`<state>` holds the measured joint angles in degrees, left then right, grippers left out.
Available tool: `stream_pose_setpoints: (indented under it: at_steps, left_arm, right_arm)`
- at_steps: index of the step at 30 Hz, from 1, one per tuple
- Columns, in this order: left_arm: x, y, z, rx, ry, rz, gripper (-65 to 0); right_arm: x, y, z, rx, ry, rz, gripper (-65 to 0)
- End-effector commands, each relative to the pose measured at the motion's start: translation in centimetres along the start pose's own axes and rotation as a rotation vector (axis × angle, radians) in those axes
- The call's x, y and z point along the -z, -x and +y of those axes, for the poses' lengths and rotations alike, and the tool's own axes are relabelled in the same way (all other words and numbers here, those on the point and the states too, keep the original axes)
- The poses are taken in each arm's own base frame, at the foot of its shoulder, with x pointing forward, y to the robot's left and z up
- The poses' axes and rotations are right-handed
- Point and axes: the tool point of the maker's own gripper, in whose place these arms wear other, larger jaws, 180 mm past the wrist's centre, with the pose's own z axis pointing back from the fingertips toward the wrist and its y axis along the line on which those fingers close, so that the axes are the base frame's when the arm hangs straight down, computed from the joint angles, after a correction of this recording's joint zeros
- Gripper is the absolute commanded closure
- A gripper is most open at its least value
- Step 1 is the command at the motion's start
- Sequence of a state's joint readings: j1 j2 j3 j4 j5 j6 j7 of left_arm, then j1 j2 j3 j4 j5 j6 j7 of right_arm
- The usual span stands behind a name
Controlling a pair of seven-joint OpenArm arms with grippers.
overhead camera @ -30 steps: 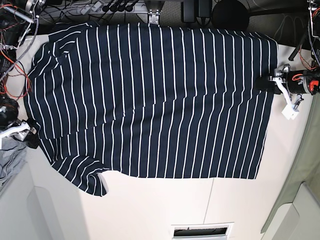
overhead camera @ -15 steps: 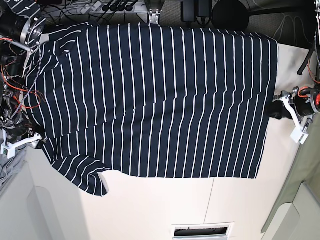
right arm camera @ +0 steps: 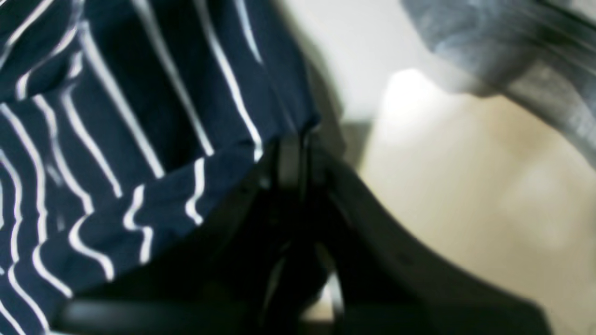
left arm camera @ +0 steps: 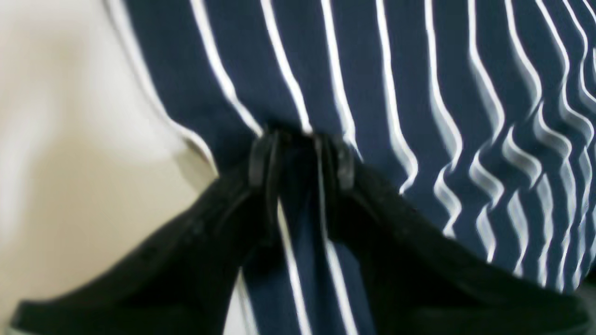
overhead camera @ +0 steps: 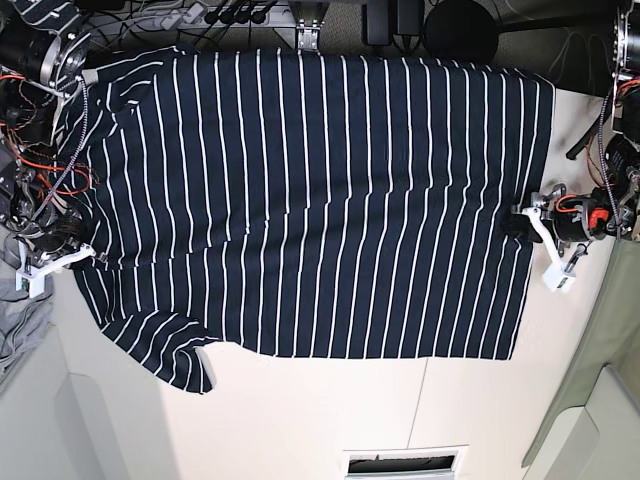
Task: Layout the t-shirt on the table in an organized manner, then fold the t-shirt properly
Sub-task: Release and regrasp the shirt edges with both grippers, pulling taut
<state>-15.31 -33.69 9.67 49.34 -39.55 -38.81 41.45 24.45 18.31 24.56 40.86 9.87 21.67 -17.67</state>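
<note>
The t-shirt (overhead camera: pixel 300 200), dark navy with thin white stripes, lies spread flat over the table (overhead camera: pixel 330 410), collar end to the left and hem to the right. My left gripper (overhead camera: pixel 520 222) sits at the hem on the right. In the left wrist view it (left arm camera: pixel 300 153) is part open on the t-shirt (left arm camera: pixel 372 70), which ripples beside it. My right gripper (overhead camera: pixel 85 255) is at the shirt's left edge near the lower sleeve. The right wrist view shows it (right arm camera: pixel 291 158) shut, with the t-shirt (right arm camera: pixel 139 116) edge bunched at its tips.
A plain grey garment (right arm camera: pixel 489 46) lies just beyond the right gripper, at the table's left edge (overhead camera: pixel 15 330). Cables and dark gear (overhead camera: pixel 230 12) line the far side. A white slotted panel (overhead camera: pixel 405 462) sits at the near edge.
The right gripper came in to the shirt's left edge and shut there. The left gripper slid down along the hem and back inward, drawing the hem with it.
</note>
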Motion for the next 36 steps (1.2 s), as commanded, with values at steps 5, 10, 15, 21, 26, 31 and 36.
stream_pose_setpoints:
  at_steps: [5, 10, 15, 21, 26, 31, 36]
  left_arm:
    - [1.1, 2.5, 0.7, -0.004, -0.072, 0.125, -19.0]
    - [0.8, 3.2, 1.5, 0.000, -0.098, 0.158, -19.0]
    - [0.8, 3.0, 1.4, -0.004, -0.093, 0.149, -19.0]
    - [0.8, 2.8, 1.3, -0.009, -0.088, 0.142, -19.0]
    - [0.7, 3.1, 1.7, 0.009, -0.107, 0.161, -19.0]
    - [0.4, 3.3, 2.2, 0.013, -0.124, 0.167, -19.0]
    - [0.0, 3.2, 1.8, -0.022, -0.089, 0.185, -19.0]
  right_arm:
    - [-2.5, -7.1, -2.5, -0.070, 0.011, -0.148, 0.0]
    - [-5.4, -11.5, -4.8, -0.038, 0.018, -0.226, 0.0]
    - [-5.4, -10.3, -4.9, -0.017, 0.008, -0.145, -28.1]
    - [-4.8, -8.9, -3.0, 0.065, -0.070, -0.094, -35.6]
    - [-4.6, -8.1, 0.7, 0.059, -0.188, -0.064, -35.6]
    - [-5.7, -6.9, 4.9, 0.024, -0.303, -0.056, -34.9]
    - [-6.8, -3.2, 5.7, -0.045, -0.288, 0.001, 0.0]
